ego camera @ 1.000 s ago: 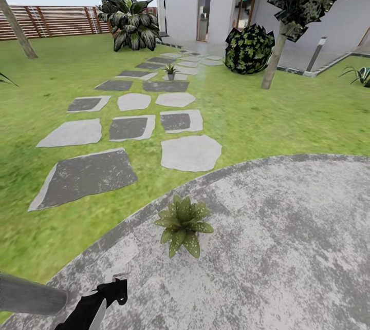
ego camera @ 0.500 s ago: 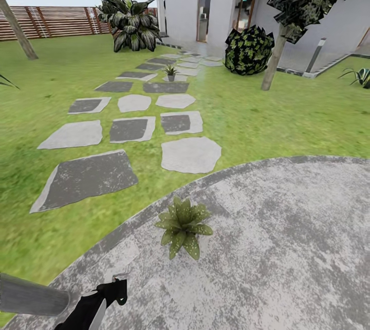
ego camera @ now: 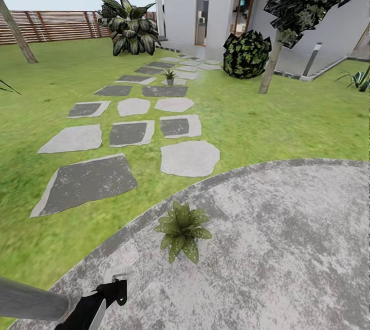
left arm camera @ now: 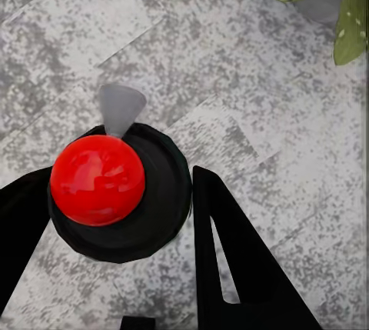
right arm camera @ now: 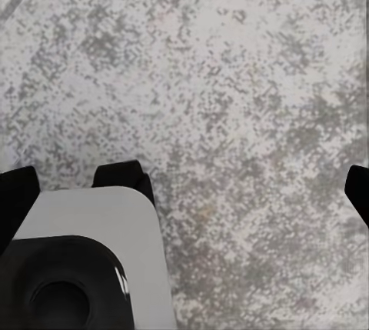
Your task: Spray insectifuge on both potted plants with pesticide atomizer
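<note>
One pesticide atomizer (left arm camera: 115, 191) sits pinched between the left gripper (left arm camera: 115, 238) fingers. Nearest potted plant (ego camera: 182, 227) stands near, ahead of it. Right gripper's spread is wide.

Mottled grey-and-white speckled stone paving (right arm camera: 231, 91) spreads across the right wrist view, blotched with darker grey patches and with a small pale chip near one edge. Over it lie black claw fingers (right arm camera: 123, 176): one stubby tip beside another dark tip, and a third black sliver at the far edge, well apart from them. A pale grey rounded panel (right arm camera: 108, 218) sits against a black rounded housing (right arm camera: 58, 284) with a circular recess.
</note>
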`<state>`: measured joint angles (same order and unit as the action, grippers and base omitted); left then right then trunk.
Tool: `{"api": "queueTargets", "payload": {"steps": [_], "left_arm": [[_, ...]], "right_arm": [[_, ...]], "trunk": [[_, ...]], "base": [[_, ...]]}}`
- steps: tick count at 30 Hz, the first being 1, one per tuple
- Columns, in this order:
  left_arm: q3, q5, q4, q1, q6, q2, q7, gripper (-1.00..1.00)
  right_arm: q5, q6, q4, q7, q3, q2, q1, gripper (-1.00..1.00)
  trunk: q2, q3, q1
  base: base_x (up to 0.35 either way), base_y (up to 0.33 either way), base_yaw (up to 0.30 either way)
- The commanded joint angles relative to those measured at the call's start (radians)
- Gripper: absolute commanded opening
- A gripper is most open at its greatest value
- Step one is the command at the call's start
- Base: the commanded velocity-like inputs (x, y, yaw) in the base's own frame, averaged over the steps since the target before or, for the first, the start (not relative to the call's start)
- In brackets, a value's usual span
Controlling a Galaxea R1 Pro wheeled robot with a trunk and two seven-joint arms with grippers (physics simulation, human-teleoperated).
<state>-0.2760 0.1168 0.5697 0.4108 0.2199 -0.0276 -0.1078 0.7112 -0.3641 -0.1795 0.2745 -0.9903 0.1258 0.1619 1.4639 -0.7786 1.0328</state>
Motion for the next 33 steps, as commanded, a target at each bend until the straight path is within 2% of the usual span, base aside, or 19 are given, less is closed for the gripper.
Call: {"api": "queueTargets", "payload": {"steps": [1, 14, 33], "left_arm": [[-0.008, 0.010, 0.002, 0.000, 0.006, -0.002, -0.009, -1.00], [-0.008, 0.010, 0.002, 0.000, 0.006, -0.003, -0.009, -1.00], [-0.008, 0.009, 0.002, 0.000, 0.006, -0.003, -0.009, -1.00]], "right_arm": [[0.005, -0.003, 0.001, 0.006, -0.009, 0.000, 0.000, 1.00], [0.010, 0.000, 0.015, 0.010, -0.002, -0.011, -0.046, 1.00], [0.008, 0.001, 0.015, 0.009, -0.001, -0.012, -0.051, 1.00]], "trunk": [[-0.007, 0.004, -0.004], [-0.098, 0.064, -0.054], [-0.231, 0.152, -0.127]], "base": [[0.000, 0.000, -0.065], [0.000, 0.000, -0.066], [0.000, 0.000, -0.067]]}}
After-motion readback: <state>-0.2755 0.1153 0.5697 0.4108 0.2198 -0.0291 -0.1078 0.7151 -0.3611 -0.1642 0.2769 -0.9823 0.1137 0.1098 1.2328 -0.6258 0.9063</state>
